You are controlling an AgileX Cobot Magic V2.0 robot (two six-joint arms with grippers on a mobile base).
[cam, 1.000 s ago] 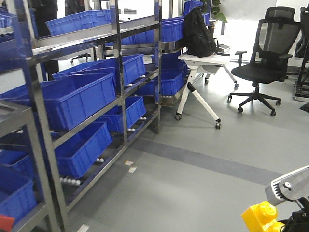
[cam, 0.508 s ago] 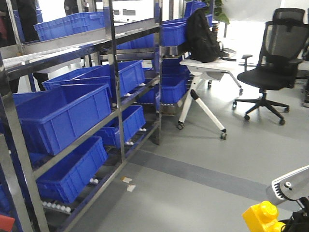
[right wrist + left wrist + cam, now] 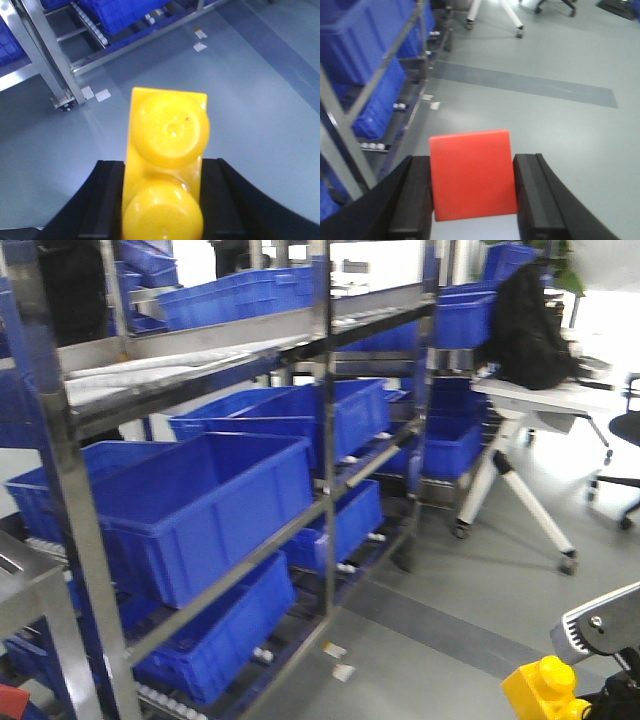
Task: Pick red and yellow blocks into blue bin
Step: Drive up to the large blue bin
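The left hand (image 3: 472,167) is clenched on the red block (image 3: 470,180) – its two dark fingers (image 3: 415,200) press the block's left and right sides, and the flat red face points outward over the floor (image 3: 560,140). The right hand (image 3: 165,172) grips the yellow brick (image 3: 167,130) the same way, with black fingers (image 3: 107,200) on either side and the two round studs facing the wrist camera. In the front view the yellow brick sits at the bottom right corner beside a grey part of the right arm, and a sliver of red shows at the bottom left corner.

Both blocks hang above bare grey floor, well apart from the metal rack (image 3: 70,490) on the left. A large blue bin (image 3: 200,515) stands on the rack's middle shelf, with more blue tubs above, below and behind it. A darker grey strip (image 3: 520,85) crosses the floor, and small pale scraps (image 3: 335,660) lie near the rack's foot. Further off, a black backpack (image 3: 525,325) rests on a white worktop (image 3: 560,395) with wheeled legs.
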